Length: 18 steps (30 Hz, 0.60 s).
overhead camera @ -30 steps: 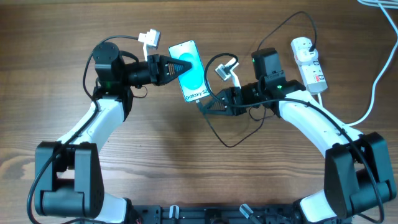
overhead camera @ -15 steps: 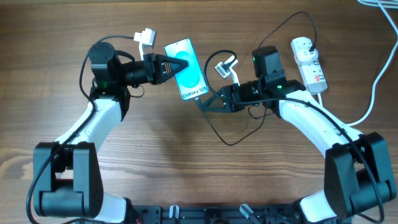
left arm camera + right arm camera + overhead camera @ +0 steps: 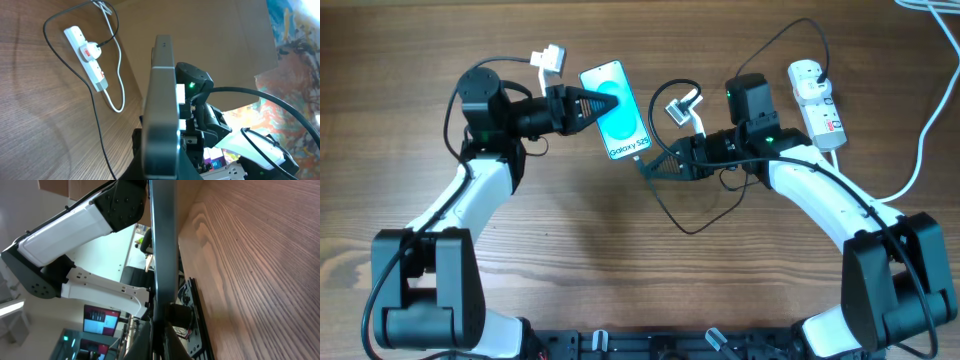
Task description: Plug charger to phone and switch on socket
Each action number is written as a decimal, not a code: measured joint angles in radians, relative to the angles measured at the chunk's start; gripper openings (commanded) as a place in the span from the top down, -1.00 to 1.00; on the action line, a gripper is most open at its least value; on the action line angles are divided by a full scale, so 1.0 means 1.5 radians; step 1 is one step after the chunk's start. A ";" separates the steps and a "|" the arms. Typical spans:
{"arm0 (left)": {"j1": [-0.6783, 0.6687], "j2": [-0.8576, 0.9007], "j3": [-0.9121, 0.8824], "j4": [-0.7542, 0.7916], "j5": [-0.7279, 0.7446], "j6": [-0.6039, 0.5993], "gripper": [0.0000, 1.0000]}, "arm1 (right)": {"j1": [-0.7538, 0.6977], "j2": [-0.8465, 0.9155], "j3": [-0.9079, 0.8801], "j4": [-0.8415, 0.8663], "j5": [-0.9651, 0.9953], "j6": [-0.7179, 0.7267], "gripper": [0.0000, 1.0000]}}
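My left gripper (image 3: 603, 104) is shut on the phone (image 3: 625, 130), holding its cyan screen up and tilted above the table. In the left wrist view the phone (image 3: 162, 90) stands edge-on between my fingers. My right gripper (image 3: 652, 168) is shut on the charger's connector tip, right at the phone's lower edge. In the right wrist view the phone's edge (image 3: 162, 240) rises straight above the jaws, and I cannot tell whether the tip is seated. The black charger cable (image 3: 680, 225) loops across the table to the white socket (image 3: 817, 105) at the far right. The socket also shows in the left wrist view (image 3: 86, 54).
A thick white cord (image 3: 920, 150) runs from the socket toward the right edge and the back corner. The black cable (image 3: 790, 30) arcs behind the right arm. The wooden table (image 3: 620, 280) lies in front of both arms.
My left gripper has carried the phone a little left and back. My right gripper has barely moved with the connector tip, staying at the phone's lower edge.
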 measured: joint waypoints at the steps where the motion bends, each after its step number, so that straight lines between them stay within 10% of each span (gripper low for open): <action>1: 0.000 0.000 0.000 0.000 0.002 0.000 0.92 | 0.000 0.000 0.000 0.000 0.000 0.000 0.91; 18: -0.009 0.000 0.000 0.000 0.001 0.000 0.92 | 0.000 0.000 0.000 0.013 0.000 0.000 0.91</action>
